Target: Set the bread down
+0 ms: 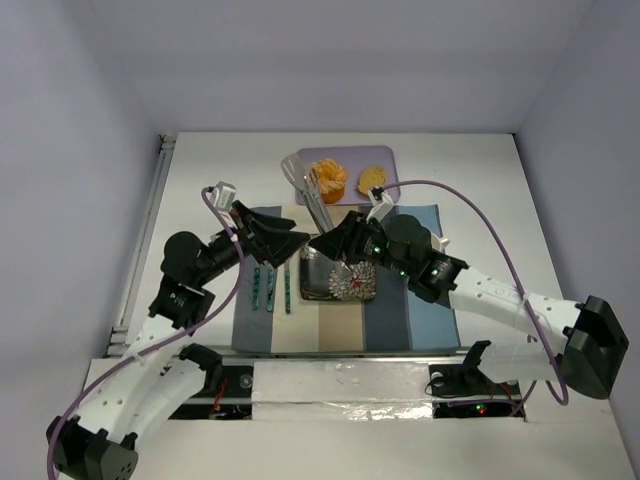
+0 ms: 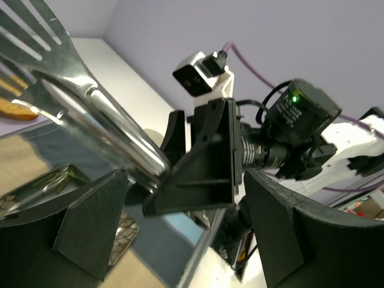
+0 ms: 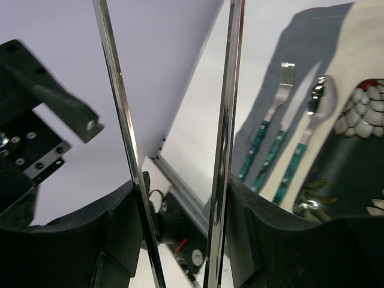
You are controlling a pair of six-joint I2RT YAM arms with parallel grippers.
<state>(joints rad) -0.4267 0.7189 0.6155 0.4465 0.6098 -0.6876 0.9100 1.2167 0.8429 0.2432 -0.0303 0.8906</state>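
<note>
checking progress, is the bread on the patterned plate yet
No, the bread lies on the purple board behind the plate, next to the orange pastry.

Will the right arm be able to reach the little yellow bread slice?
Probably yes, but only through the silver metal tongs its fingers grip; the small yellow bread slice lies uncovered on the purple board.

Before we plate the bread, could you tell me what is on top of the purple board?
The bread and an orange pastry lie on the board, with tongs reaching over its left side. What lies under the tongs is covered.
</note>
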